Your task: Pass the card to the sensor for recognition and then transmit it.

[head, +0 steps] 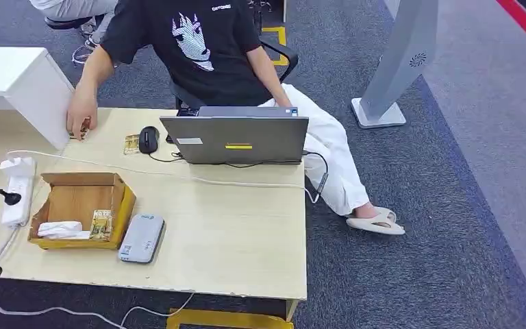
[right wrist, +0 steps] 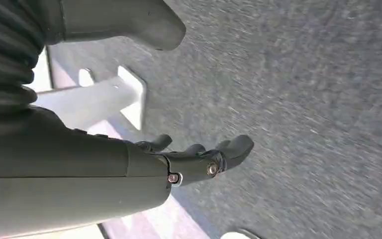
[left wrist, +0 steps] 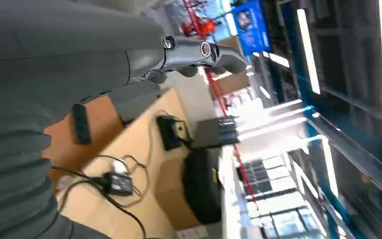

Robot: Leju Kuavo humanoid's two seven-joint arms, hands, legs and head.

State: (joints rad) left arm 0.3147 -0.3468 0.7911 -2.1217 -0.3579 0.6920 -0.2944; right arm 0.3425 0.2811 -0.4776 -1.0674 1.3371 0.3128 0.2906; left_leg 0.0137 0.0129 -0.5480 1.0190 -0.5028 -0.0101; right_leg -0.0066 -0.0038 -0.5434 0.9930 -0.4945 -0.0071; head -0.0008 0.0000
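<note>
Two hands are what I check first: my left hand [left wrist: 189,55] shows in the left wrist view with its fingers [left wrist: 219,52] stretched out and apart, holding nothing, and my right hand [right wrist: 194,162] in the right wrist view hangs above grey carpet [right wrist: 303,99] with its fingers [right wrist: 234,147] loosely spread and nothing in them. In the head view, the pale wooden counter [head: 233,226] fills the lower left of the frame. On it, at lower left, sits an open cardboard box [head: 82,209], and inside it, toward its lower right corner, I see a small yellowish card [head: 101,224] standing next to a white wrapped item [head: 59,229]. Just to the right of the box, touching or nearly touching it, lies a flat grey sensor [head: 142,238]. A white power strip [head: 18,192] lies along the left edge. Near the centre top of the counter stands an open grey laptop [head: 236,139] with its back to me, a black mouse [head: 148,139] to its left and a second small card [head: 131,144] just beside the mouse. A person in a black shirt [head: 192,41] sits behind the laptop, one hand [head: 81,113] resting on the counter at upper left. A grey stand [head: 401,65] rises at the upper right.
</note>
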